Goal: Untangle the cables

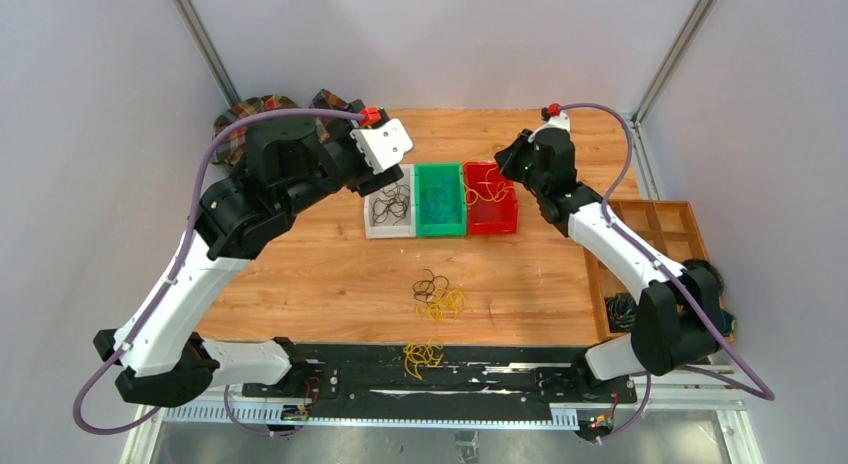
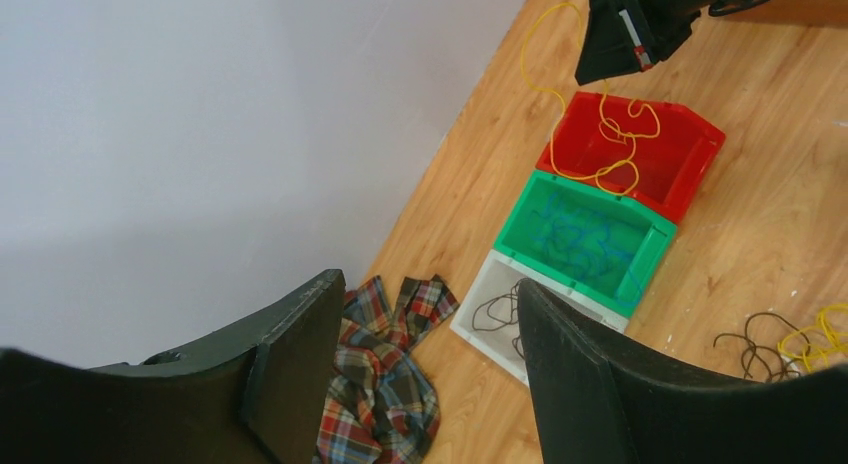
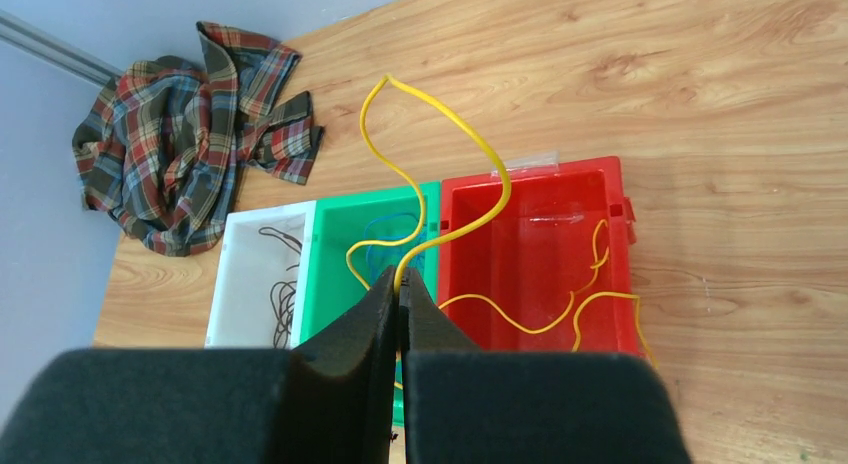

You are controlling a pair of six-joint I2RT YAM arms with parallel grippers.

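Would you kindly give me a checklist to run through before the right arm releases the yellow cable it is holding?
1. Right gripper shut on the yellow cable: ok.
2. Held cable's tail lies in the red bin: ok.
3. Held cable clear of the green bin: cannot tell; one loop crosses it in the right wrist view.
4. Left gripper open and empty: ok.
5. Red bin holds only yellow cables: ok.
6. Loose cables all sorted: not ok; a black and yellow tangle lies on the table.
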